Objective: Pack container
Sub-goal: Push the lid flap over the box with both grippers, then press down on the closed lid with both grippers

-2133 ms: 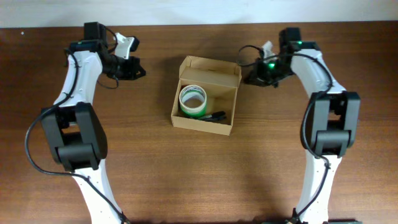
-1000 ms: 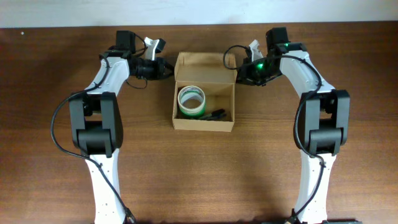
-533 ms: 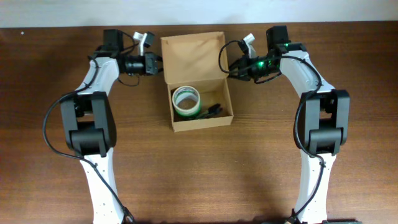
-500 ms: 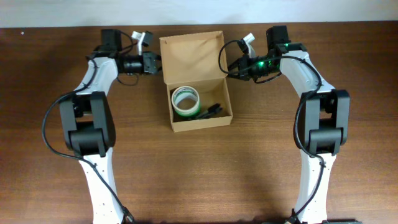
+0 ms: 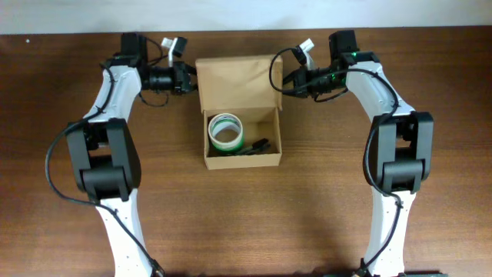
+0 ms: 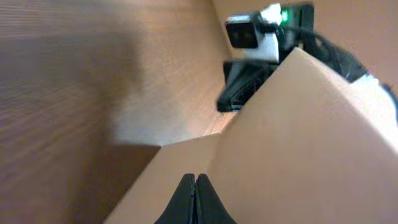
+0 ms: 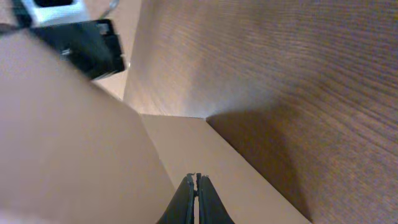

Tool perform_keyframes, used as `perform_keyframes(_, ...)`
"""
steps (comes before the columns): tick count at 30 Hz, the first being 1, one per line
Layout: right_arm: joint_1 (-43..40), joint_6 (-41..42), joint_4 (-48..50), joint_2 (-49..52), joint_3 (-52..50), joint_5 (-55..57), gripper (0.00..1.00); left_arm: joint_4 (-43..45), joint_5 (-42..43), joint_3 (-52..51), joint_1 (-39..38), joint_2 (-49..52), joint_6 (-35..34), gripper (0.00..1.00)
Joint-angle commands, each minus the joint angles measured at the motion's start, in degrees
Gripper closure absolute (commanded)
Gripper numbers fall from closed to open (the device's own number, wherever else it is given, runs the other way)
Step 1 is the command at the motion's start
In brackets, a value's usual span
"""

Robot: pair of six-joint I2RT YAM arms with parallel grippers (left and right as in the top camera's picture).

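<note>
The container (image 5: 242,160), a small tan cardboard box, sits open at the table's middle. Its flap lid (image 5: 234,81) is tilted back toward the far edge. Inside lie a green-and-white tape roll (image 5: 227,131) and a small black item (image 5: 254,145). My left gripper (image 5: 189,79) is shut, with its tips at the lid's left edge. My right gripper (image 5: 281,79) is shut at the lid's right edge. In the left wrist view the closed fingertips (image 6: 194,177) rest against tan cardboard (image 6: 298,137). In the right wrist view the closed fingertips (image 7: 196,177) also rest against cardboard (image 7: 74,137).
The brown wooden table (image 5: 246,223) runs all round the box. A pale wall strip (image 5: 246,14) borders its far edge. Each wrist view shows the opposite arm's gripper beyond the lid: the right one (image 6: 258,37) and the left one (image 7: 81,37).
The lid has swung from laid back to partly raised. The box slid a little left and toward the front. Both grippers moved in to the lid's side edges.
</note>
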Motion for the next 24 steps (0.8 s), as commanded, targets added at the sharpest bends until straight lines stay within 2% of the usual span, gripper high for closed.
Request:
perform_keyframes(1, 1.16, -0.02, -0.96, -3.78, 2.64, 0.35, 0.96, -2.64, -5.95, 1.03, -1.7, -6.69, 4.83, 0.99)
perform_keyframes(7, 3.19, -0.55, -3.85, -8.94, 3.34, 5.09, 0.96, -10.78, -12.41, 1.03, -1.88, -12.33, 7.63, 0.98)
perform_keyframes(9, 4.61, -2.19, -8.87, -12.33, 3.34, 12.31, 0.96, -16.33, -17.66, 1.03, -1.88, -14.16, 9.84, 0.98)
perform_keyframes(12, 6.71, -3.72, -15.87, -15.89, 3.34, 20.96, 0.96, -19.93, -19.67, 1.03, -2.23, -15.65, 9.86, 0.98)
perform_keyframes(20, 14.93, -0.07, -29.77, -22.23, 3.34, 44.02, 0.96, -30.45, -44.52, 1.03, -7.91, -20.63, 9.86, 0.98)
perform_keyframes(24, 17.55, 0.57, -34.67, -22.23, 3.19, 48.63, 0.96, -32.35, -49.48, 1.01, -11.63, -21.33, 9.84, 0.98)
